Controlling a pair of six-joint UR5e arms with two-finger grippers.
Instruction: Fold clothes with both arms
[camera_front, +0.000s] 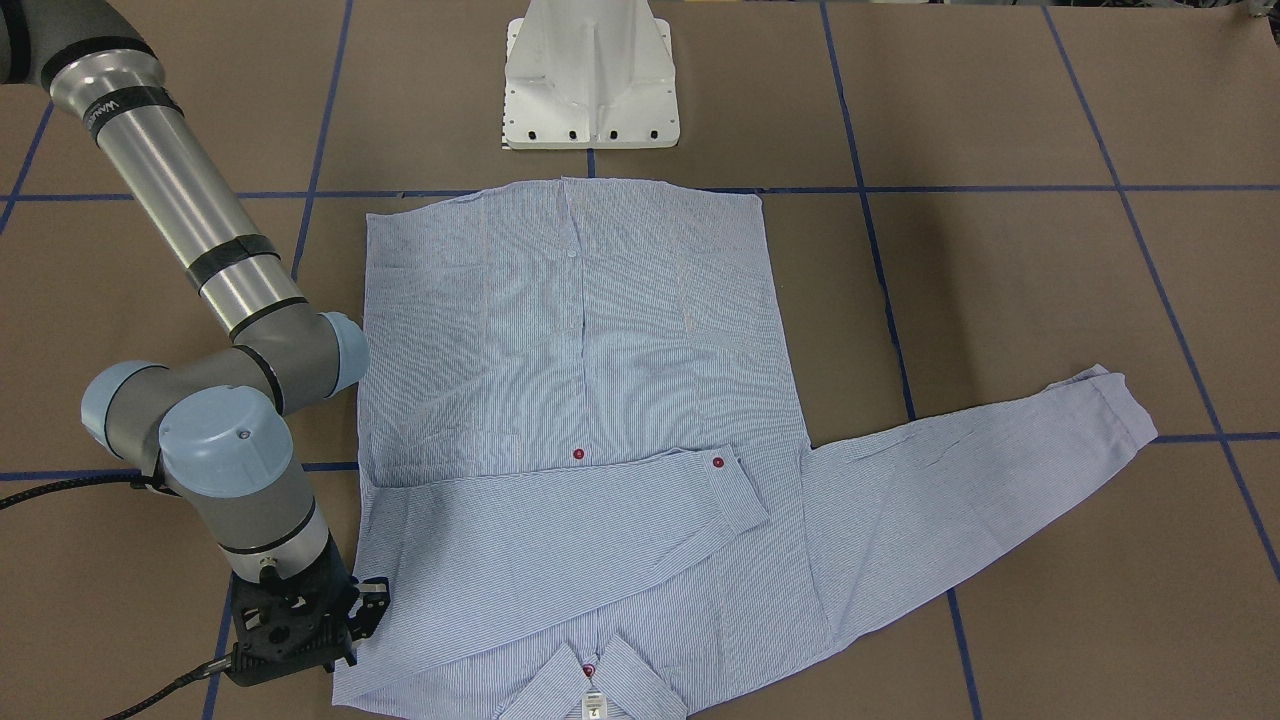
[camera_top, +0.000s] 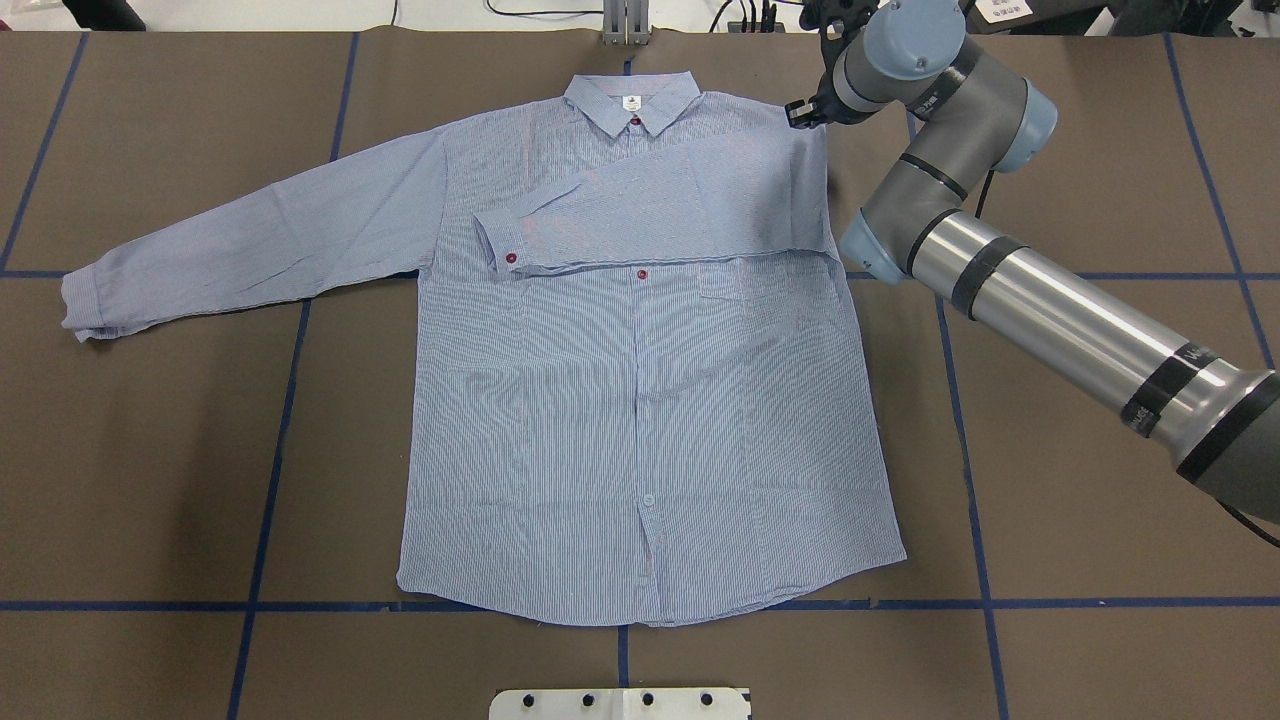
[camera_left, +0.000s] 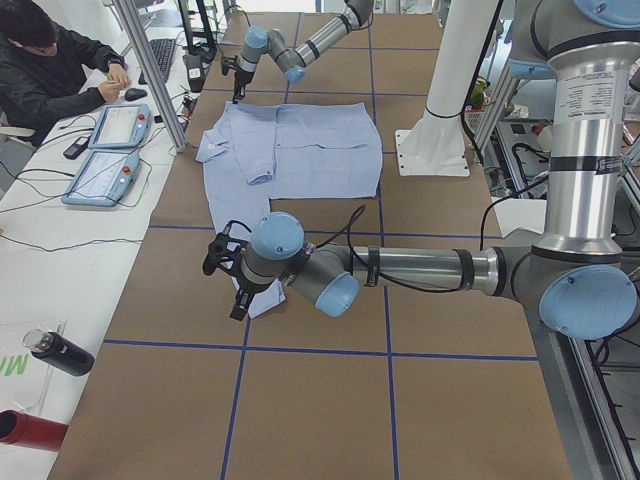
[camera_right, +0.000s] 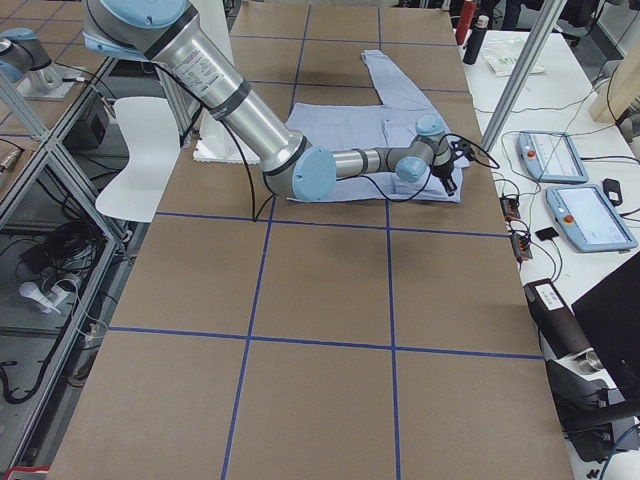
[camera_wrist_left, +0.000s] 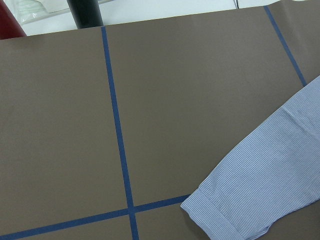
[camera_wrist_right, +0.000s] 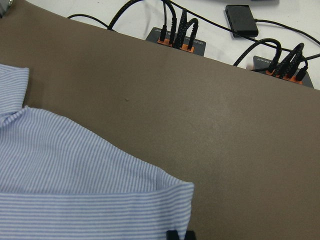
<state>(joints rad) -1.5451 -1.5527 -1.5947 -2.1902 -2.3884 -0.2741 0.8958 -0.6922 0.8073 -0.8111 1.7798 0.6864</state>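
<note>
One sleeve (camera_top: 650, 215) lies folded, so we judge the nine-o'clock cuff (camera_top: 85, 300) comes next; the left gripper jaws are spread wide, the right gripper jaws nearly shut.

Right claw (camera_top: 803, 112) and left claw (camera_left: 237, 303) both point downward.

The right arm (camera_front: 175, 185) and left arm (camera_left: 430, 270) are polished silver tubes ringed with black bands, grey joint housings, light blue round caps and braided black cables; the right gripper (camera_front: 372, 600) is black openwork.
</note>
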